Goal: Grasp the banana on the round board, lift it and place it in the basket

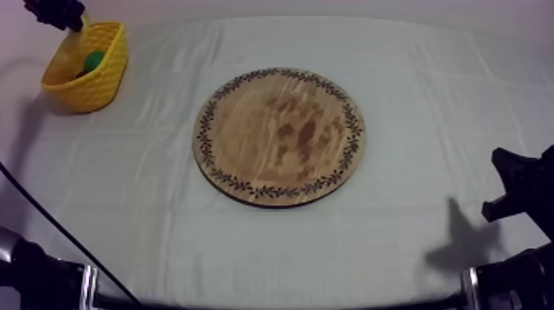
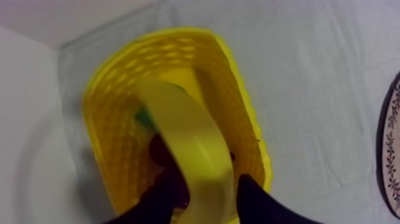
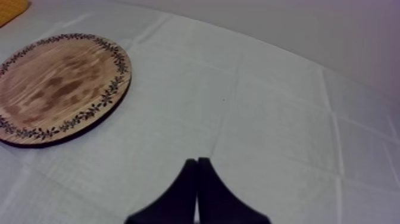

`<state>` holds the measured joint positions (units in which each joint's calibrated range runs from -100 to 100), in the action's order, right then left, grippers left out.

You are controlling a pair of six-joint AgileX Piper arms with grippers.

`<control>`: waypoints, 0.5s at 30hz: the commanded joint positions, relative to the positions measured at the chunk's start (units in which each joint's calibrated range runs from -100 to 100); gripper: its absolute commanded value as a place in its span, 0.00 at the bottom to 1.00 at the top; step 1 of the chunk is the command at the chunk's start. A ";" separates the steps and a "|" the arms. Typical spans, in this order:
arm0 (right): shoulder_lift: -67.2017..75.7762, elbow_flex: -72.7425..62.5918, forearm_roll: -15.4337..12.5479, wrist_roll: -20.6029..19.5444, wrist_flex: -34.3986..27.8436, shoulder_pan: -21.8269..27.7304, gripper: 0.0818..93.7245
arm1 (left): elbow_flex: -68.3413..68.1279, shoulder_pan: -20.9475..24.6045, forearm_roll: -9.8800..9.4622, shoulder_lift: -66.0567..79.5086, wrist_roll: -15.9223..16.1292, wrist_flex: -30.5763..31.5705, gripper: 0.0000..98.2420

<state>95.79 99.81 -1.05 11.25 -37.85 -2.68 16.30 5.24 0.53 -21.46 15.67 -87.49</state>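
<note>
- The banana [image 2: 190,149], smooth and curved, hangs tip-down in the latticed basket [image 2: 113,119], being let go by our left gripper [image 2: 202,199].
- The round, grained board [image 1: 279,136] lies on creased grey-white cloth [image 1: 429,124].
- Our right gripper [image 3: 197,164] is pressed closed on nothing.

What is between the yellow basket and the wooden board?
Nothing but bare cloth lies between the basket and the board, as the top view shows.

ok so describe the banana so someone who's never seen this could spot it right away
Find the yellow basket at the table's far left corner, with the left gripper above it. The banana is the smooth, pale yellow curved piece between the opening black fingers, reaching down into the basket. It is paler than the woven wall and unlike the green fruit beneath it.
</note>
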 commanded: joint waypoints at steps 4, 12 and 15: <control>-0.03 -0.03 0.00 0.01 0.03 0.00 0.00 | -1.61 0.63 0.23 2.50 -0.92 0.41 0.60; -0.03 -0.03 0.00 0.01 0.03 0.00 0.00 | -7.26 0.78 0.75 14.10 -2.58 1.10 0.58; -0.03 -0.03 0.00 0.01 0.03 0.00 0.00 | -9.98 0.63 0.85 20.57 -3.26 1.39 0.53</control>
<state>95.79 99.81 -1.05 11.25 -37.85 -2.68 7.83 5.92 1.40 -6.50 12.65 -86.26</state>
